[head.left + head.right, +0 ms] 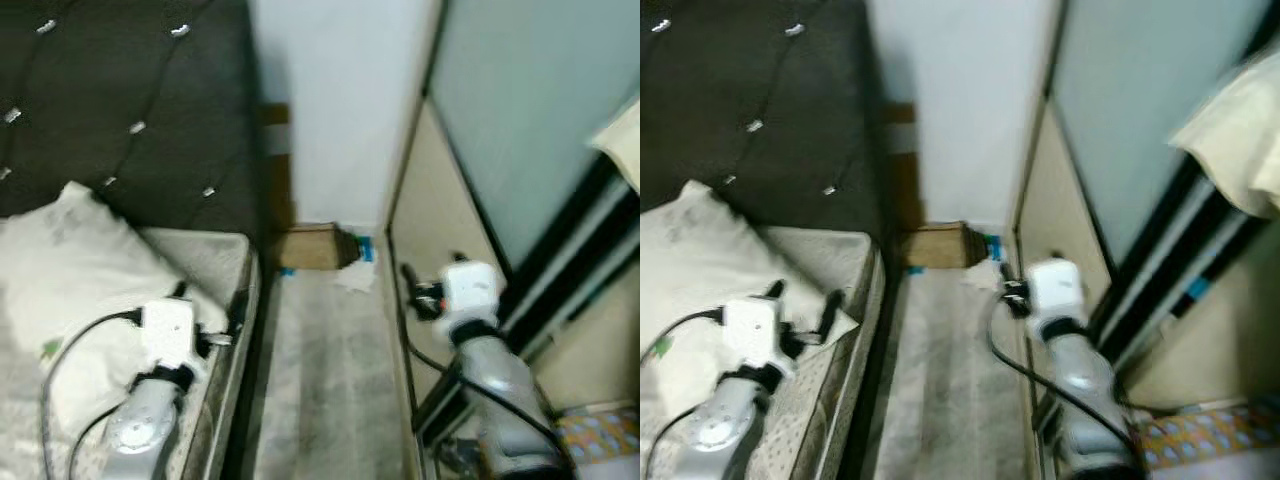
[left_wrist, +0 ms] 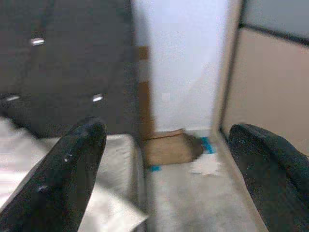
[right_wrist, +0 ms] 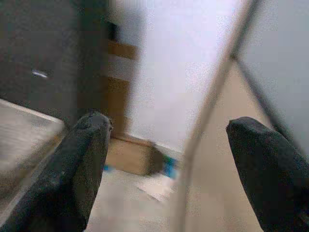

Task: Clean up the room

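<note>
The things to clear lie at the far end of a narrow strip of floor (image 1: 330,370) that runs between the bed (image 1: 215,262) on the robot's left and the sliding wardrobe door (image 1: 520,120) on its right. There, against the white wall (image 1: 340,110), a brown cardboard box (image 1: 312,246) rests on its side with its long axis across the strip, and just beside it, on the wardrobe side, lies a crumpled white paper (image 1: 355,277) with something blue (image 1: 366,248) touching it; the blur does not let me say what the blue thing is. Both arms are raised and point forward toward that corner. The left gripper (image 2: 164,159) hovers over the edge of the bed, near the white pillow (image 1: 80,270), with its jaws wide open and nothing between them. The right gripper (image 3: 166,159) hangs over the floor, close along the wardrobe door, its jaws also wide open and empty. From each gripper the litter lies straight ahead and lower, still well apart from the fingertips. I judge that the right gripper is the nearer one to the paper, because the paper lies on its side of the strip and no bed stands under that arm, while the box is about in the middle. The robot probably needs to go further along the strip and bend down before either arm can reach.
</note>
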### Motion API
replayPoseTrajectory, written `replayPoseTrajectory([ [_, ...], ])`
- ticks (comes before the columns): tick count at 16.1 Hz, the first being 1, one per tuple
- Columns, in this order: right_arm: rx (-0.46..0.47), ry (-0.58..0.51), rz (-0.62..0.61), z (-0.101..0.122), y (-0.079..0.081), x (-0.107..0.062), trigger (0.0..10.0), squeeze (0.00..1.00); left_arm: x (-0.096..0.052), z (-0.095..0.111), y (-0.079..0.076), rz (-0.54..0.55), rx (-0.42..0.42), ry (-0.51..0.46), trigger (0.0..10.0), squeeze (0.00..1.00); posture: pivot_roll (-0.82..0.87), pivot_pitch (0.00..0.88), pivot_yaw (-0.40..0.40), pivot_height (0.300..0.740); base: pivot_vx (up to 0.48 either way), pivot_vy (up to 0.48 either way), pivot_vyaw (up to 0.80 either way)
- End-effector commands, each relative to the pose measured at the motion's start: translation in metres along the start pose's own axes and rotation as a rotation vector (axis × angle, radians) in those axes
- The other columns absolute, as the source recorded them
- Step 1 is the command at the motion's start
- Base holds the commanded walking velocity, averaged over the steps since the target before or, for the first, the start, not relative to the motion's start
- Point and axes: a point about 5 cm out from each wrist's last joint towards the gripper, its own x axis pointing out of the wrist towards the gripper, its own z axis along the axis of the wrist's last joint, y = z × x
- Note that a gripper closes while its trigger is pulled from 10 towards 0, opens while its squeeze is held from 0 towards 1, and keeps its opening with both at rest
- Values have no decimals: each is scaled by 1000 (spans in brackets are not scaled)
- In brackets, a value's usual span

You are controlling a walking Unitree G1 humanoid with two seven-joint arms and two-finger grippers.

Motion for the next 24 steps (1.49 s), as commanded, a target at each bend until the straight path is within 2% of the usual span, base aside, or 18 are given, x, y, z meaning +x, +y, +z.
replayPoseTrajectory([
  [1, -15, 6, -29, -1, -9, -2, 10000, 0, 1, 0, -6, -12, -2, -3, 10000, 0, -35, 12, -35, 740, 0, 0, 800],
  [4, -19, 2, -19, 1, -9, -1, 10000, 0, 2, 2, -3, 2, -1, -9, 10000, 0, -34, 19, -40, 740, 0, 0, 800],
  [5, -12, 4, -16, 1, -9, 0, 10000, 0, 2, 3, 2, 54, 10, -15, 10000, 0, -31, 25, -44, 740, 0, 0, 800],
  [6, -13, 3, -14, 1, -8, 0, 10000, 0, 2, 4, 3, 58, 18, -15, 10000, 0, -30, 28, -46, 740, 0, 0, 800],
  [13, -6, 3, 5, 1, -7, 2, 10000, 0, 4, 5, 0, 47, 34, -22, 10000, 0, -29, 33, -47, 740, 0, 0, 800],
  [14, 5, 4, 9, 1, -7, 2, 10000, 0, 4, 5, 1, 71, 43, -28, 10000, 0, -29, 33, -47, 740, 0, 0, 800],
  [16, 9, 2, 17, 3, -7, 2, 10000, 0, 3, 5, 3, 76, 12, -22, 10000, 0, -31, 33, -50, 740, 0, 0, 800],
  [18, 0, -3, 42, 3, -4, 3, 10000, 0, 2, 5, 5, 72, 61, -29, 10000, 0, -31, 33, -50, 740, 0, 0, 800],
  [24, -1, -13, 53, 5, -2, 6, 10000, 0, 1, 3, 3, 54, 58, -23, 10000, 0, -20, 24, -50, 740, 0, 0, 796],
])
